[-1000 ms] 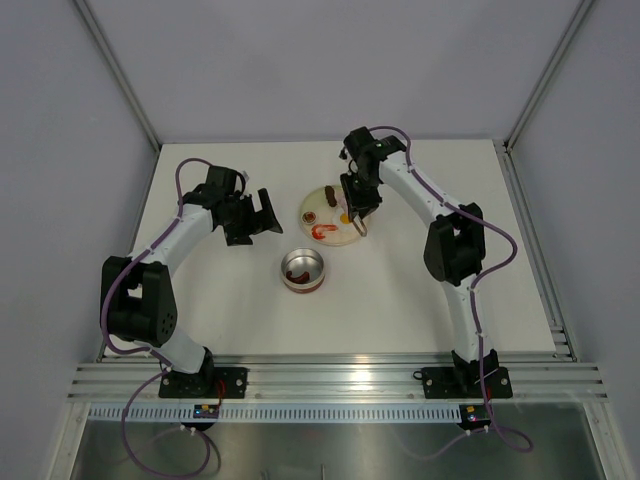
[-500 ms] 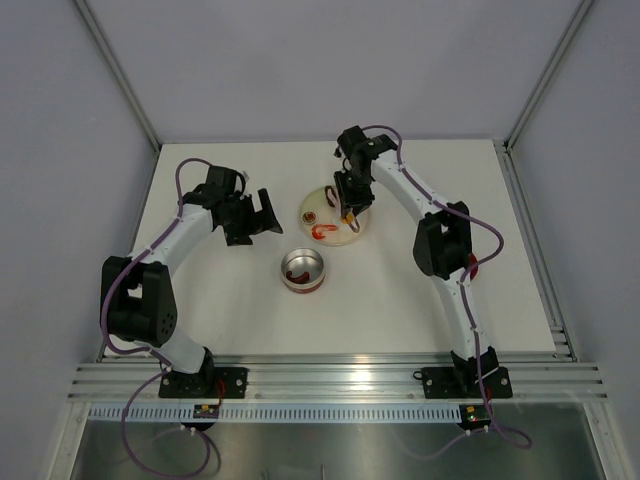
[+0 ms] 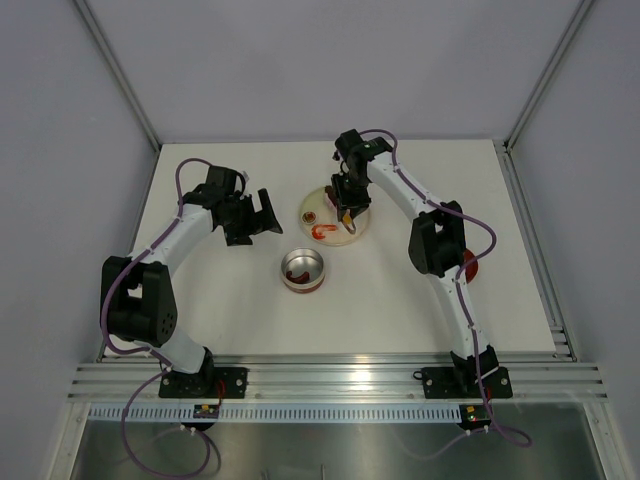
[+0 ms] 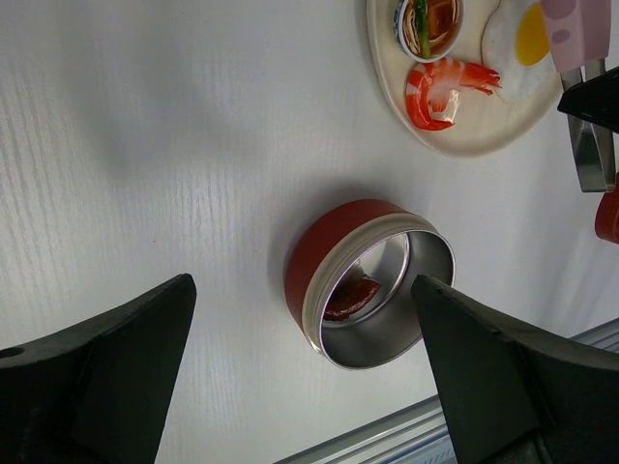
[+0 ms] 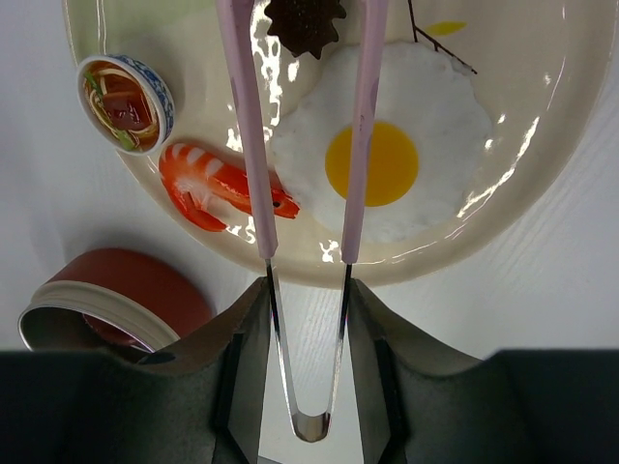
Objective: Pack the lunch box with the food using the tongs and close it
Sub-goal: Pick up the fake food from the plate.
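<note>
1. The left gripper [image 4: 302, 286] hangs above the bench [image 4: 145, 145], its fingers [image 4: 106, 367] spread wide and holding nothing; the lunch box [image 4: 324, 246] stands open below them, with a dark reddish piece [image 4: 353, 295] inside.
2. The right gripper [image 5: 308, 290] pinches the tongs [image 5: 248, 145] near their joined end; the tongs' arms stand apart over the plate [image 5: 527, 164], one across the red-and-white strip [image 5: 208, 184], the other across the fried egg [image 5: 416, 126].
3. A dark brown piece [image 5: 305, 21] and a small noodle bowl [image 5: 126, 101] also lie on the plate.
4. The red lid [image 3: 469, 267] lies on the bench, partly hidden behind the right arm.
</note>
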`<state>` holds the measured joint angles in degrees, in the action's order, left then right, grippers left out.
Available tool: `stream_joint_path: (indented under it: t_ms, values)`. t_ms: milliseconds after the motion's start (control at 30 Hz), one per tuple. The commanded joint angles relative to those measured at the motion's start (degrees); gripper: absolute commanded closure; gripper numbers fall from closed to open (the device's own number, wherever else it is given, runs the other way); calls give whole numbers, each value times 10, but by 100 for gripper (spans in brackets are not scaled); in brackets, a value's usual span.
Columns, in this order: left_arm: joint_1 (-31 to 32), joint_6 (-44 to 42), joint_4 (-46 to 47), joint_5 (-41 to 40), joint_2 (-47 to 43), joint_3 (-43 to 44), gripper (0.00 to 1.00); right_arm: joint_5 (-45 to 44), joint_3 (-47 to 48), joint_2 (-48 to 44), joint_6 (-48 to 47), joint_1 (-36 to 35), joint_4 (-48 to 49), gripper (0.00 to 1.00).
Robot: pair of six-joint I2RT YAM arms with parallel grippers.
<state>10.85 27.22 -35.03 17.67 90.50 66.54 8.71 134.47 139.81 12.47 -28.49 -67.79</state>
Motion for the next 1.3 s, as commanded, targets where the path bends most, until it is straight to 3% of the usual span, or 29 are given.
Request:
stream_joint_path:
  t_ms: [0, 767, 1033, 1200, 1267]
  values:
    - [1, -7, 8, -3, -7, -3, 1, 11, 23, 3, 8, -6, -1, 57]
    - [-3, -11, 7, -6, -7, -3, 1, -9, 83, 45, 11, -6, -9, 57]
    - [-3, -11, 7, -5, -7, -4, 1, -16, 59, 13, 7, -6, -2, 76]
    - [-4, -10, 7, -4, -8, -4, 1, -21, 33, -24, 7, -6, 10, 97]
    - [-4, -11, 7, -4, -9, -4, 1, -21, 11, -50, 6, -6, 25, 100]
